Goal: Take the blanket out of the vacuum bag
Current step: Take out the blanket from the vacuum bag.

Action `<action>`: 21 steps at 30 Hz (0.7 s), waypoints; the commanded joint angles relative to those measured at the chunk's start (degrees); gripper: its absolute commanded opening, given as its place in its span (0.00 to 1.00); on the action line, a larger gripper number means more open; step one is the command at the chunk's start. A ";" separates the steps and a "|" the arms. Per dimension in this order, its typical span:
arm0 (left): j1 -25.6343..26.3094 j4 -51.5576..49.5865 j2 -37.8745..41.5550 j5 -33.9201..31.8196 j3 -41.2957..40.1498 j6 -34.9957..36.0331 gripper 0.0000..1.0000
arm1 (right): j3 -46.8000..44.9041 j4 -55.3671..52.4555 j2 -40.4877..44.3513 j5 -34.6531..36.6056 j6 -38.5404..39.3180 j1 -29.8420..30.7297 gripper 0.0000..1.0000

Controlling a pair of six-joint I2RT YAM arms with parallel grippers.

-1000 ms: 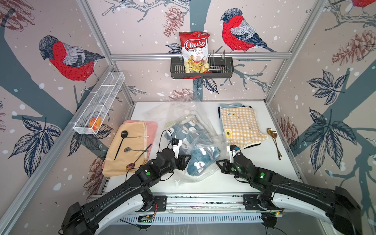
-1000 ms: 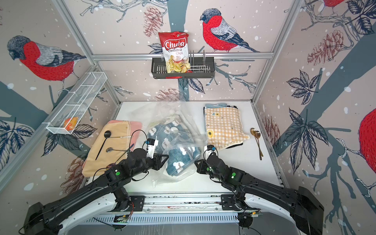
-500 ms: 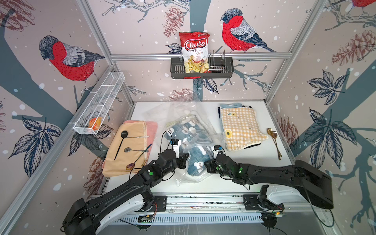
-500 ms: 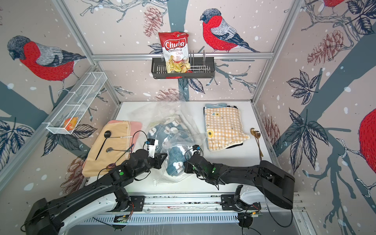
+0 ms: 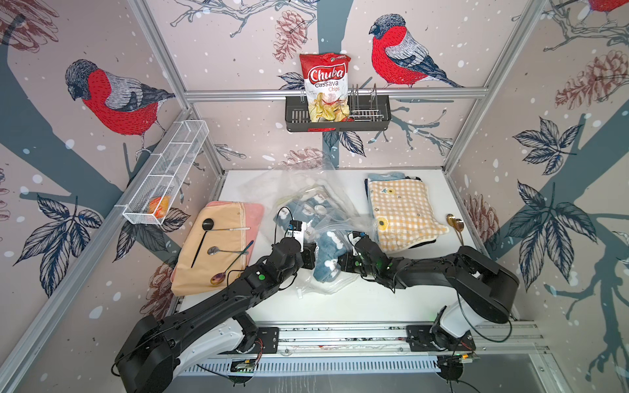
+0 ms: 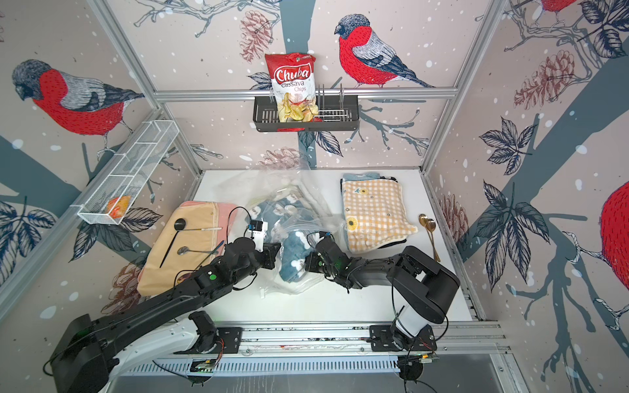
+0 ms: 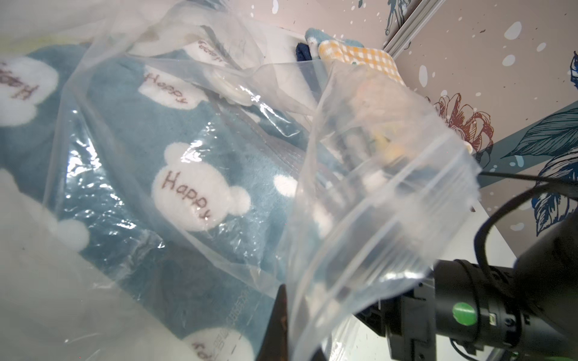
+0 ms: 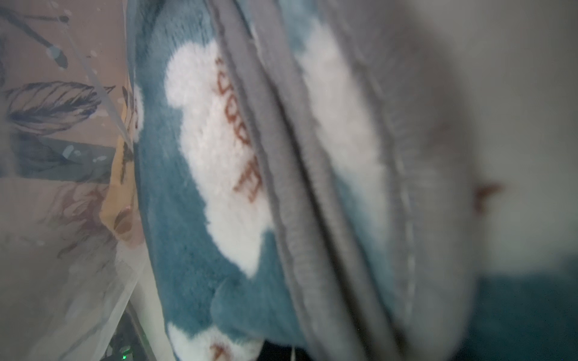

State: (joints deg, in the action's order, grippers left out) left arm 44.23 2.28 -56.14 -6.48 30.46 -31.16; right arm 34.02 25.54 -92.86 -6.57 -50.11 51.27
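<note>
**Two grippers close on a bagged fleece blanket**

At the table's near centre, the left gripper [image 5: 308, 260] is pressed together on the crinkled clear film of the vacuum bag [image 5: 326, 289]; the right gripper [image 5: 342, 263] pinches the plush teal blanket [image 5: 326, 258] — white bear patches stitched "Happy" — bulging from the bag's open mouth; the ridged zip-seal edge [image 7: 416, 200] curls glossy in the left wrist view. Farther back, a soft yellow gingham cloth [image 5: 398, 211] lies folded flat; beyond, a shiny chips packet [image 5: 325, 85] stands in a black rack.

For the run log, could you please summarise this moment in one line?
left gripper: shut on vacuum bag | right gripper: shut on blanket
</note>
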 commanded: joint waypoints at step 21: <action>-0.67 -0.55 4.69 4.18 -2.03 -2.40 0.39 | -15.64 -5.58 36.13 0.02 -6.16 0.87 0.55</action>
State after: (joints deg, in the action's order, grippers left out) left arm 43.62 -0.34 -51.35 -3.31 28.45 -33.21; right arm 20.29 20.84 -59.68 -10.07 -53.06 52.10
